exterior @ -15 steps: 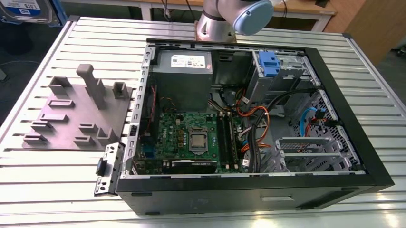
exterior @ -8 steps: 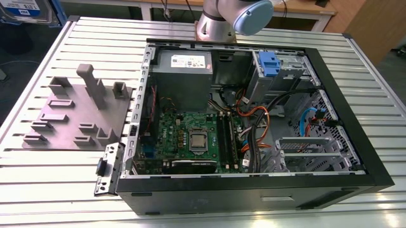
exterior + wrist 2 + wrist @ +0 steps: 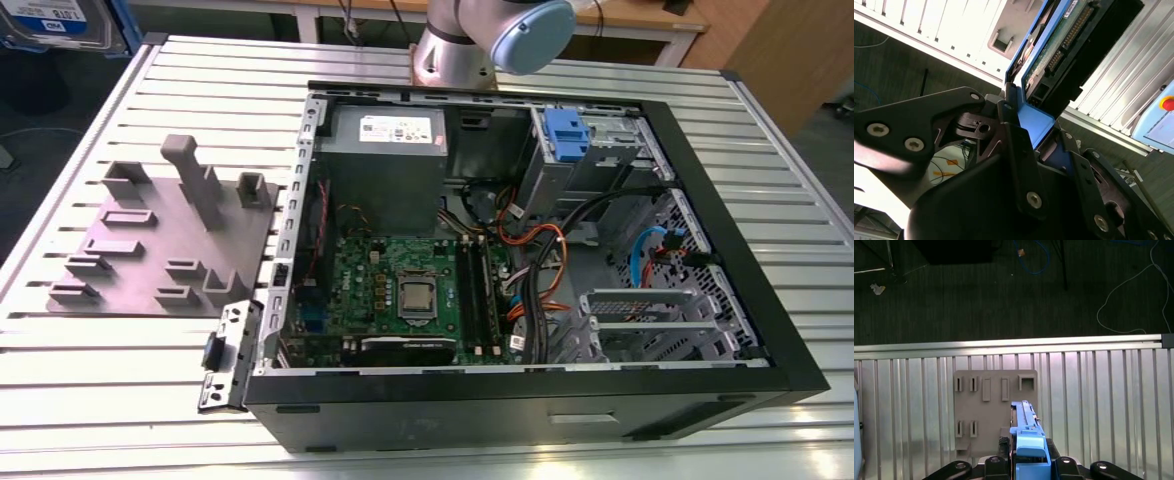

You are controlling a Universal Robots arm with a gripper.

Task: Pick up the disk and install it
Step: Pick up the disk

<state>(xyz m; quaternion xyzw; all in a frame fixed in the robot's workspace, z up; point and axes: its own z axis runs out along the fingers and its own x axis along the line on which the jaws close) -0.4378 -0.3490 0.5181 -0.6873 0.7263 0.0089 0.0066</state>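
1. On the slatted metal table (image 3: 134, 400) (image 3: 1094, 405), toward the exterior view's left: grey fixture plate (image 3: 147, 250) (image 3: 994, 415) with upright pegs and slots, just beside the open computer case (image 3: 534, 390).
2. Gripper (image 3: 1036, 125) (image 3: 1026, 462): clenched on the disk (image 3: 1054, 50) (image 3: 1024, 425). Its black fingers (image 3: 1013, 140) press the blue side rails from both sides.
3. Disk, position: it projects outward past the fingertips. The second wrist view shows its circuit-board face and connector row. The first wrist view shows it edge-on, raised over the fixture plate and apart from it.
4. Disk, exterior view (image 3: 54, 25): white-and-blue label at the far left corner, well apart from the case.
5. Case contents: grey power supply (image 3: 387, 135) at the far side, motherboard (image 3: 400, 290) near, blue latch tab (image 3: 567, 135) far right.
6. Robot arm (image 3: 494, 35): beyond the case's far edge.
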